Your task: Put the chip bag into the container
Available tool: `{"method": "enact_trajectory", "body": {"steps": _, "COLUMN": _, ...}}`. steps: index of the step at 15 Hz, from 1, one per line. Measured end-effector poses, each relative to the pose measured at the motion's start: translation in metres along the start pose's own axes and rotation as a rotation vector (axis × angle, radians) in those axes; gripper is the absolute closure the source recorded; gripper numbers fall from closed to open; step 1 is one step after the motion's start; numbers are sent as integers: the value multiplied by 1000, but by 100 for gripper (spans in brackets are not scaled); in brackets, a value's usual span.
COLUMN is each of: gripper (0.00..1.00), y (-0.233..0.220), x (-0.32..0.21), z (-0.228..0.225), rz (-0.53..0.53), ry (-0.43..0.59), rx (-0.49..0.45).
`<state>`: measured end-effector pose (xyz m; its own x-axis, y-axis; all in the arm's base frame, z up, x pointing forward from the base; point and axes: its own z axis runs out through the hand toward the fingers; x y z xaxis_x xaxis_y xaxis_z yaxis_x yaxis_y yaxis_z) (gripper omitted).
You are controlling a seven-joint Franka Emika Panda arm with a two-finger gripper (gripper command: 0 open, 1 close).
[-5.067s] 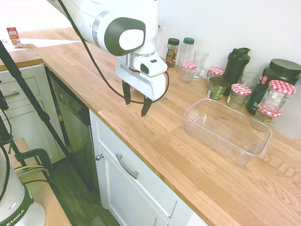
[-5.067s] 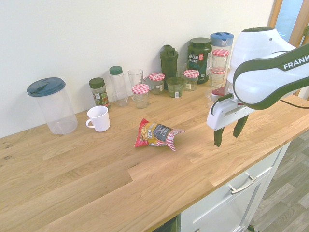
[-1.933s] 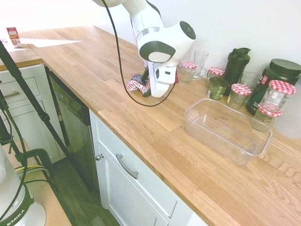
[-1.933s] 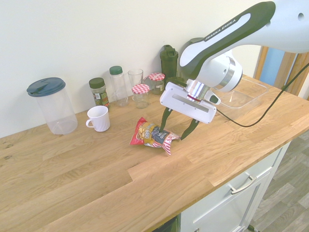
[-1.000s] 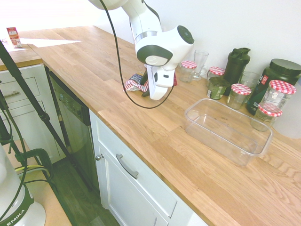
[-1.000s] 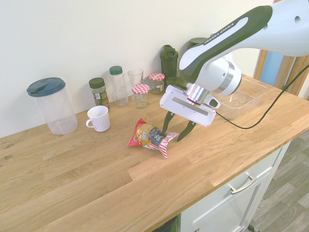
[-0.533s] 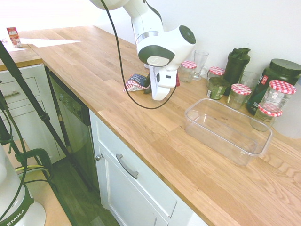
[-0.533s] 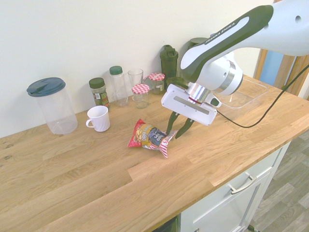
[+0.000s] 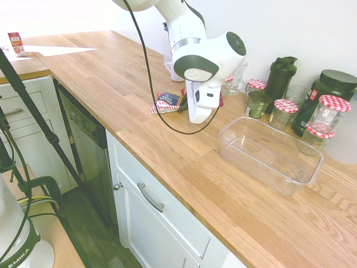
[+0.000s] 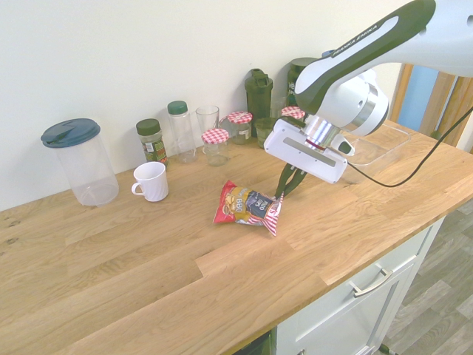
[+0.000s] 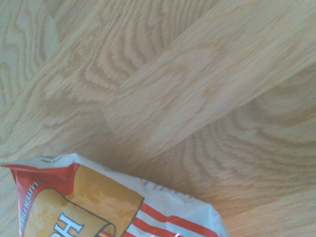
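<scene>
Pinching the striped, crimped end of the chip bag (image 10: 247, 205), I am keeping my gripper (image 10: 285, 191) drawn narrow on that thin seam because it is the flattest part to hold, while the puffed body of the bag is trailing away from me and, as far as I can judge, resting on the wooden surface (image 10: 133, 251). I am reaching down at a slant rather than straight from above, which is letting me come at the bag's end from the side. In the wrist view the bag's red and orange print (image 11: 94, 205) is filling the lower part, with bare wood beyond it. The container (image 9: 270, 153) is sitting open and empty, well apart from the bag, with nothing lying between the two. Its far side is crowded, though: jars with checked lids (image 9: 333, 109), a dark shaker bottle (image 9: 280, 75) and drinking glasses (image 9: 236, 75) are standing near the wall, so I am judging the side nearer the surface's front edge to be the safer way in. A white mug (image 10: 151, 181) is standing clear of the bag.
</scene>
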<state>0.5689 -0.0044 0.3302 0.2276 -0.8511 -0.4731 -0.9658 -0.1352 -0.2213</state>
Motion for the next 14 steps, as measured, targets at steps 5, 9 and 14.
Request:
{"method": "enact_trajectory", "body": {"steps": 5, "gripper": 100, "y": -8, "x": -59, "z": -77, "rz": -125, "ry": 92, "rx": 30}}
{"method": "enact_trajectory", "body": {"steps": 9, "gripper": 100, "y": 9, "x": -142, "z": -177, "rz": -191, "ry": 181, "rx": 61}}
{"method": "enact_trajectory", "body": {"steps": 14, "gripper": 100, "y": 27, "x": -101, "z": -250, "rz": -150, "ry": 233, "rx": 70}}
